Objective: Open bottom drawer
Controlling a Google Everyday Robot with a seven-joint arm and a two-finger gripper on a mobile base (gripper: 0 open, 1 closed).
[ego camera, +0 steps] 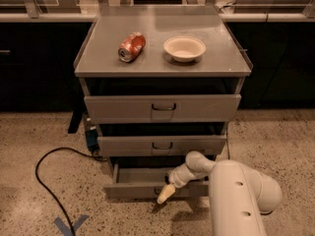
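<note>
The bottom drawer (pixel 140 177) is the lowest and narrowest grey front of the metal cabinet. It stands pulled out a little, with a strip of its plain grey tray showing. My gripper (pixel 166 192) reaches down at the centre of that front, where the small dark handle sits, and it hides most of the handle. My white arm (pixel 236 195) comes in from the lower right.
The middle drawer (pixel 162 145) and the top drawer (pixel 163 107) sit above, each with a dark loop handle. A crushed red can (pixel 131 46) and a white bowl (pixel 184 48) lie on the cabinet top. A black cable (pixel 44 178) loops on the speckled floor at left.
</note>
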